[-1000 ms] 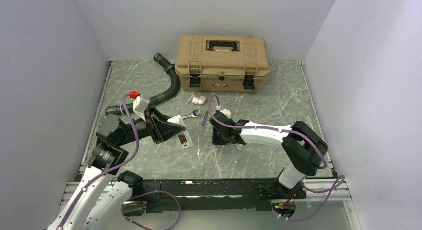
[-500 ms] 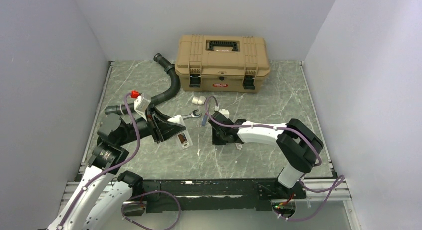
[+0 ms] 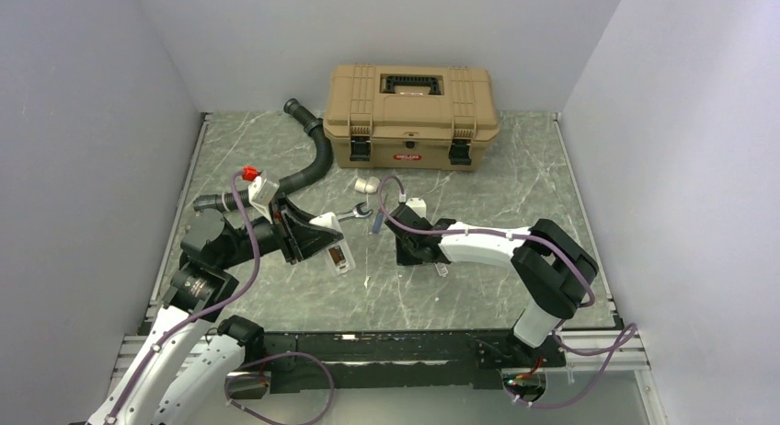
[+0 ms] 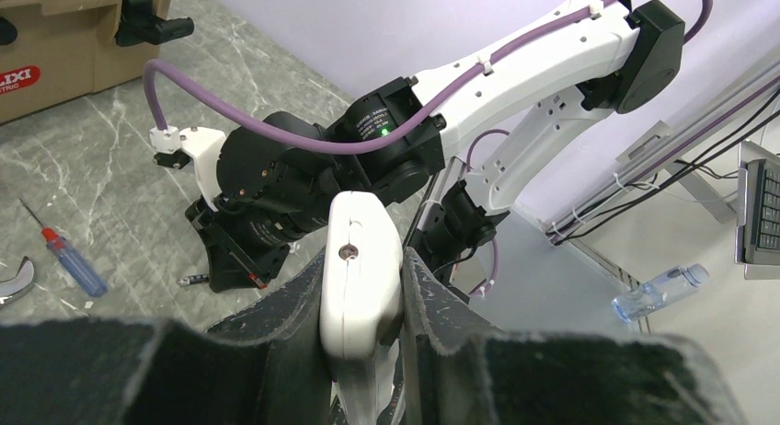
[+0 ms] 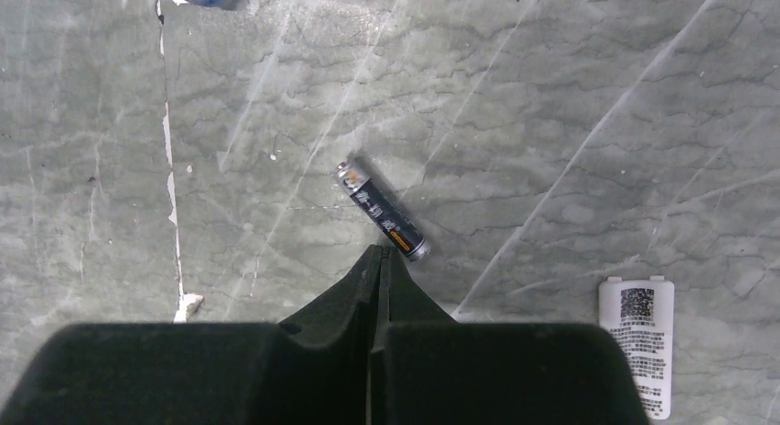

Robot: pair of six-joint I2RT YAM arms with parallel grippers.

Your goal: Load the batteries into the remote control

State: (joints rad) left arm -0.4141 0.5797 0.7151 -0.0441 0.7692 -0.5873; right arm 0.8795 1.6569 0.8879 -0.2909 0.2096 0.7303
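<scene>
The left fingers (image 4: 287, 307) are hiding the lower end of the remote (image 4: 360, 259), and the frame edge is cropping the wrench (image 4: 13, 283) and toolbox (image 4: 55, 43).

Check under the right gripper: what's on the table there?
One battery lies on the table just past the right gripper's shut jaws; a white labelled cover lies off to one side. Directly beneath the gripper body is hidden.

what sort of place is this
Probably a robot lab test cell: a marble-patterned table boxed in by plain walls, a left arm and right arm bolted at its near edge, a tan toolbox.
</scene>
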